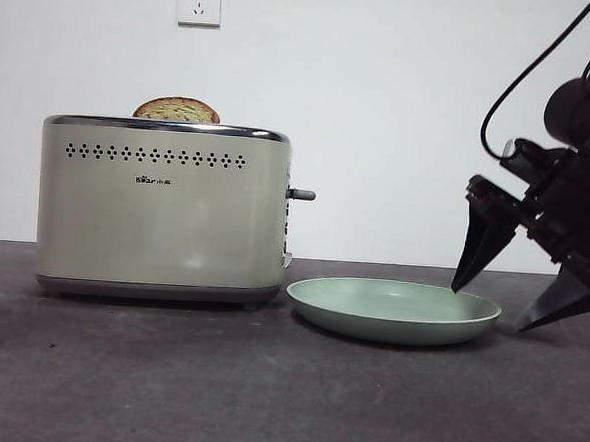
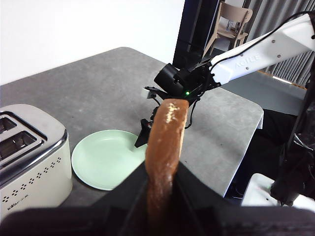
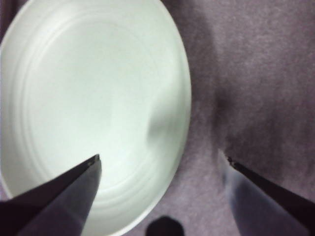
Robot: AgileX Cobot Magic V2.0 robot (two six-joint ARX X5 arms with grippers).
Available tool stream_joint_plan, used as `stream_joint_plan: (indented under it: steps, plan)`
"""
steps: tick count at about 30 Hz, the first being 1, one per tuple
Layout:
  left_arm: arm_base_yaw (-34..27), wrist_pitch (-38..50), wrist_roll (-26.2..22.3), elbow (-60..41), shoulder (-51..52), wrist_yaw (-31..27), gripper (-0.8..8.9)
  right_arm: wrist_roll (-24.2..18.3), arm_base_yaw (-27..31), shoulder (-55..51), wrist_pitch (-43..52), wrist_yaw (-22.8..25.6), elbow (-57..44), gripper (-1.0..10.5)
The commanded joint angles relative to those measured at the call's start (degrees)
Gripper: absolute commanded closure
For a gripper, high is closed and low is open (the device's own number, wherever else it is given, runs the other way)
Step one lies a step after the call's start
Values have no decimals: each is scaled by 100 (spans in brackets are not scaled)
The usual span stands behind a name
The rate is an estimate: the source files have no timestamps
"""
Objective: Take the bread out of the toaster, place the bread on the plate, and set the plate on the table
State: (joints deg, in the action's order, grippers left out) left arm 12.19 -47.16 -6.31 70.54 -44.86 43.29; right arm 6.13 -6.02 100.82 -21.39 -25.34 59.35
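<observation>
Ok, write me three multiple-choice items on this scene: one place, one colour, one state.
1. Where is the bread?
A. in the left claw
B. on the plate
C. flat on the table

2. What colour is the plate?
A. red
B. mint green
C. black

3. How is the right claw?
A. open at the plate's rim
B. shut on the plate
C. shut on the bread

Answers: A, the left wrist view shows the slice clamped; B, pale green in every view; A, its jaws stand apart astride the rim.
</observation>
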Motion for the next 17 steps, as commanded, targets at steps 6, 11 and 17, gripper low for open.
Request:
stream_joint_plan:
  steps: [6, 11, 17]
  plan:
    - [20, 26, 42, 7, -15, 46, 820, 50, -87, 201, 302, 22, 9, 779]
    - [22, -15, 42, 7, -96, 50, 820, 50, -160, 210, 417, 44, 9, 931]
    - [68, -15, 109, 7, -225, 72, 820, 55, -160, 229, 466, 48, 9, 959]
